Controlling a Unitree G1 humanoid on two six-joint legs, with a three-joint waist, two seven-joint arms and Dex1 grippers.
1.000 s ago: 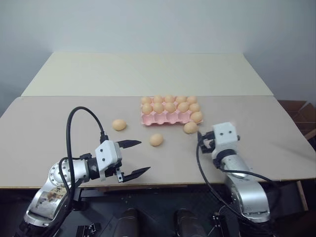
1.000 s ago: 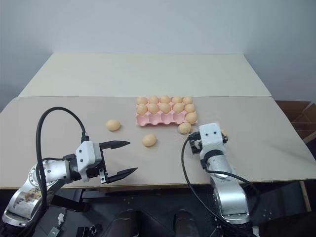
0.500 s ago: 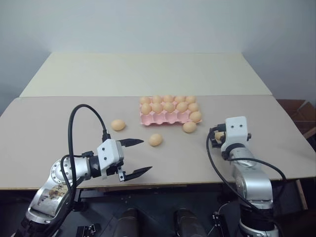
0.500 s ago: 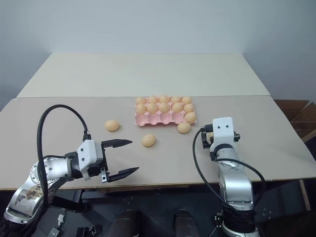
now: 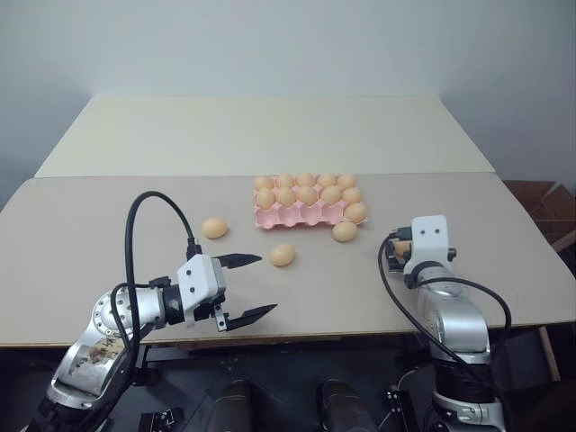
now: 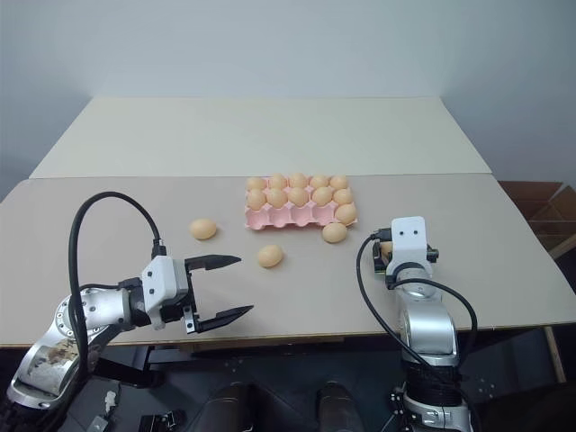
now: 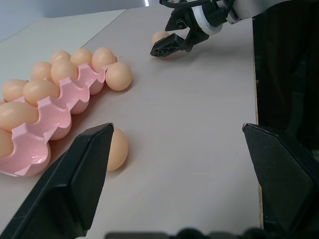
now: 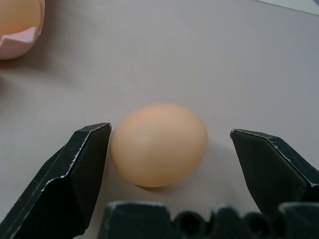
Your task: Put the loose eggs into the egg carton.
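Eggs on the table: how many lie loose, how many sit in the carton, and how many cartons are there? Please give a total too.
Loose eggs: 4
Eggs in the carton: 11
Carton: 1
Total: 15

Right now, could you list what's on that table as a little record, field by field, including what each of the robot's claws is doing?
surface: beige table
egg carton: pink tray, back rows filled with eggs, front pockets vacant except the rightmost
loose eggs: four on the table; one at the left, one in the middle, one by the carton's right corner, one between the right gripper's fingers
left gripper: open, holding nothing, near the table's front edge
right gripper: open, straddling an egg, not closed on it
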